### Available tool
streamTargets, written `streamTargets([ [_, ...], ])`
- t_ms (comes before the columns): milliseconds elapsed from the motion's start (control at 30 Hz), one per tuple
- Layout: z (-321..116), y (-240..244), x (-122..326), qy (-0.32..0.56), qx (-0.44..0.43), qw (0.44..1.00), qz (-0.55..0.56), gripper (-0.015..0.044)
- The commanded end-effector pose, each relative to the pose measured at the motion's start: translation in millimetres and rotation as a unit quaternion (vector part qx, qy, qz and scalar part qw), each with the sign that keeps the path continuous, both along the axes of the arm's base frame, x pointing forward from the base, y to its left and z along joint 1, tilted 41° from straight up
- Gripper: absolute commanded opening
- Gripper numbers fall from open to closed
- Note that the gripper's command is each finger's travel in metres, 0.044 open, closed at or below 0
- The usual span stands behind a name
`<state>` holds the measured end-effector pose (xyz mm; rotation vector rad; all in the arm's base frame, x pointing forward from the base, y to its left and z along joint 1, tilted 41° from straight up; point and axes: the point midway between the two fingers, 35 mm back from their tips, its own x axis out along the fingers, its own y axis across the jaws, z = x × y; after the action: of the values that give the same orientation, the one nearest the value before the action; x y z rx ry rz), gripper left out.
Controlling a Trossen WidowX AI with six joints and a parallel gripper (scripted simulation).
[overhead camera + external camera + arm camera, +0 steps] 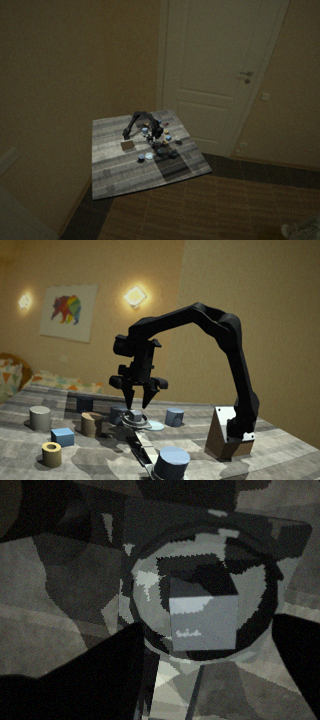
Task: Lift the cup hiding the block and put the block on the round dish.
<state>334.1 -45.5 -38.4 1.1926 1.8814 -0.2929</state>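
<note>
A small grey block (135, 415) (202, 620) sits uncovered on the round pan (144, 422) (150, 587) at the far end of the balance. My gripper (136, 405) (206, 628) (154, 142) is open and empty. It hangs just above the block, with one fingertip on each side of it. One blue cup (171, 462) (145, 130) stands on the other end of the balance. The second blue cup (174, 416) (141, 157) stands on the table beside the pale round dish (156, 426) (149, 155). The dish holds nothing.
A blue cylinder (116, 413) stands right behind the pan. A tan cylinder (91, 423), a grey cylinder (39, 417), a blue cube (62, 436), a yellow ring (51, 453) and a dark cylinder (84, 403) stand to the left. The arm's mount block (222, 438) is to the right.
</note>
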Motion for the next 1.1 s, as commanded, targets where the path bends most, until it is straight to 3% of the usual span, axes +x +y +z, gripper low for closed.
streamTargets([
  [0,-5,4,-2,0.002,0.002,1.000,-0.002,0.0260],
  [567,-24,20,-6,0.002,0.002,1.000,-0.002,0.0260],
  [700,-24,20,-6,0.002,0.002,1.000,-0.002,0.0155],
  [933,-24,20,-6,0.002,0.002,1.000,-0.002,0.0108],
  [1067,-18,15,-4,0.002,0.002,1.000,-0.002,0.0003],
])
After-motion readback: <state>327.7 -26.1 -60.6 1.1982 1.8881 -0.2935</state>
